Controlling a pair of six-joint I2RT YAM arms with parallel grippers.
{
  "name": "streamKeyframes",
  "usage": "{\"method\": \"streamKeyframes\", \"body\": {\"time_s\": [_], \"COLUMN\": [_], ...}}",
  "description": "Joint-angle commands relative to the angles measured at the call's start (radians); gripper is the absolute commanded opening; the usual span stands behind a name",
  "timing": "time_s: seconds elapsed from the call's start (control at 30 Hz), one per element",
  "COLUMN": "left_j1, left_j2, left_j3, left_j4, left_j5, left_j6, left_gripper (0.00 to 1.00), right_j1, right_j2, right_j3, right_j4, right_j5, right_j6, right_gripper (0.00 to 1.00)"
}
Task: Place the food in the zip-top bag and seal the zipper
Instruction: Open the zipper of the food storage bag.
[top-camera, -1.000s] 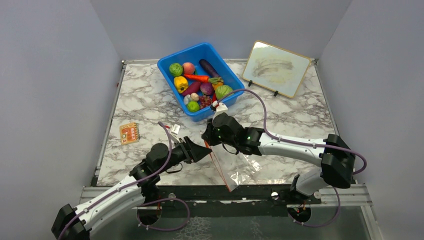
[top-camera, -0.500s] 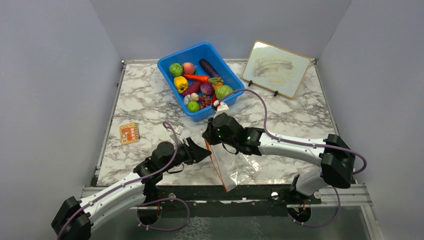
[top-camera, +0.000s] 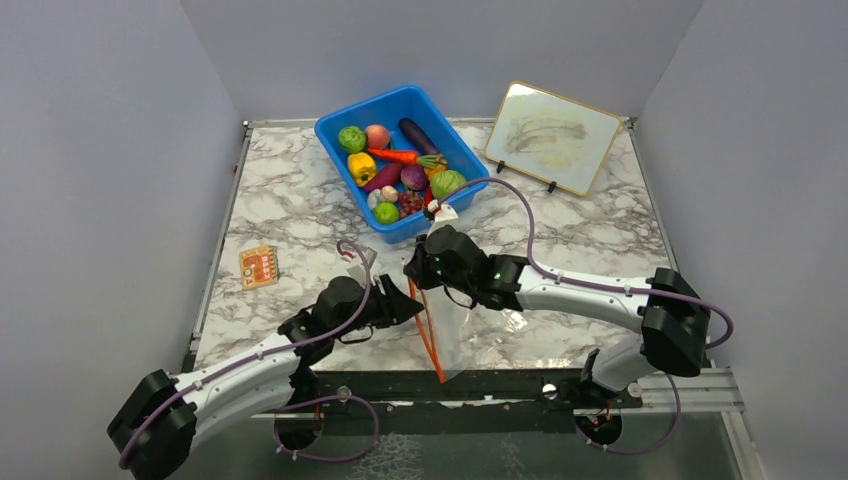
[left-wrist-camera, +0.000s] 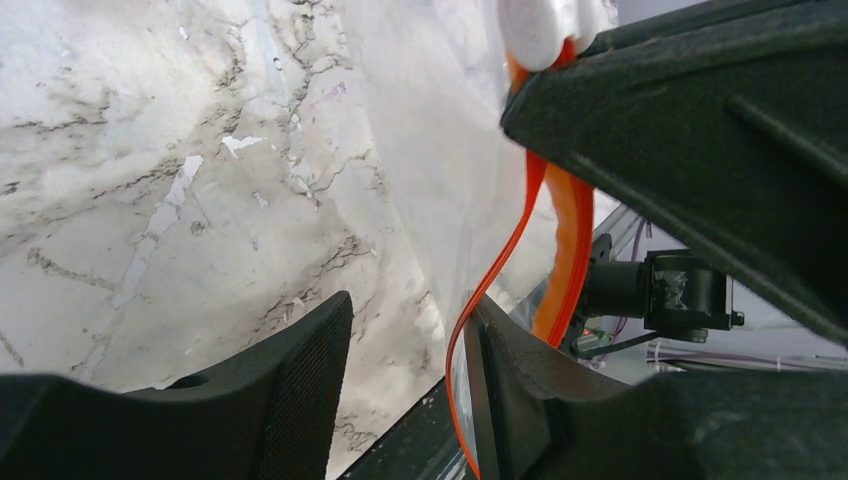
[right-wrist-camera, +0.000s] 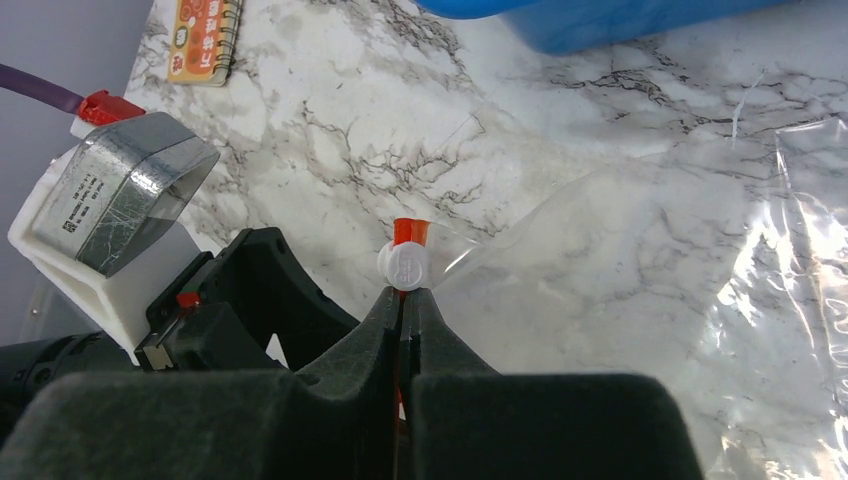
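Observation:
The food (top-camera: 398, 170) lies in the blue bin (top-camera: 340, 118) at the back. The clear zip-top bag (top-camera: 455, 335) hangs near the table's front edge, its red-orange zipper (top-camera: 428, 335) running down its left side. My right gripper (top-camera: 420, 268) is shut on the zipper's top end, just below the white slider (right-wrist-camera: 405, 265); in the right wrist view (right-wrist-camera: 403, 295) the strip sits between the closed jaws. My left gripper (top-camera: 408, 305) is open beside the bag mouth. In the left wrist view (left-wrist-camera: 410, 305) one thin zipper strip (left-wrist-camera: 500, 270) lies against the right finger's inner face (left-wrist-camera: 500, 390).
A framed whiteboard (top-camera: 552, 135) leans at the back right. A small orange card (top-camera: 259, 266) lies at the left, also in the right wrist view (right-wrist-camera: 200, 40). The table's dark front rail (top-camera: 480, 385) runs just below the bag.
My left gripper has moved down beside the bag mouth. The bag's lower end has swung a little to the left. My right gripper has stayed shut in place.

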Motion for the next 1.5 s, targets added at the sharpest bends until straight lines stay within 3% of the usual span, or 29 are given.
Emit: {"method": "streamKeyframes", "body": {"time_s": [0.0, 0.17, 0.43, 0.57, 0.7, 0.83, 1.2, 1.47], "left_j1": [0.003, 0.003, 0.003, 0.003, 0.003, 0.003, 0.003, 0.003], "left_j2": [0.046, 0.063, 0.059, 0.032, -0.023, -0.046, -0.052, -0.038], "left_j3": [0.052, 0.062, 0.048, 0.041, 0.03, 0.029, 0.044, 0.068], "left_j4": [0.058, 0.091, 0.115, 0.116, 0.115, 0.109, 0.101, 0.086], "left_j5": [-0.021, -0.012, -0.042, -0.062, -0.078, -0.076, -0.057, -0.056], "left_j6": [0.036, 0.039, 0.032, 0.028, 0.013, -0.004, -0.017, -0.015], "left_gripper": [0.48, 0.47, 0.22, 0.0, 0.0, 0.0, 0.0, 0.0], "right_j1": [0.001, 0.002, 0.001, 0.0, 0.002, 0.002, 0.023, 0.056], "right_j2": [0.015, 0.019, 0.002, 0.009, -0.028, -0.115, -0.199, -0.187], "right_j3": [0.019, 0.015, -0.008, 0.003, 0.008, -0.027, -0.131, -0.133], "right_j4": [0.047, 0.046, 0.059, 0.035, -0.049, -0.13, -0.157, -0.15], "right_j5": [0.001, -0.001, -0.009, -0.04, -0.065, -0.107, -0.242, -0.211], "right_j6": [0.016, 0.02, 0.029, 0.005, -0.035, -0.067, -0.083, -0.067], "right_gripper": [0.01, 0.01, 0.01, 0.04, 0.34, 0.48, 0.46, 0.49]}}
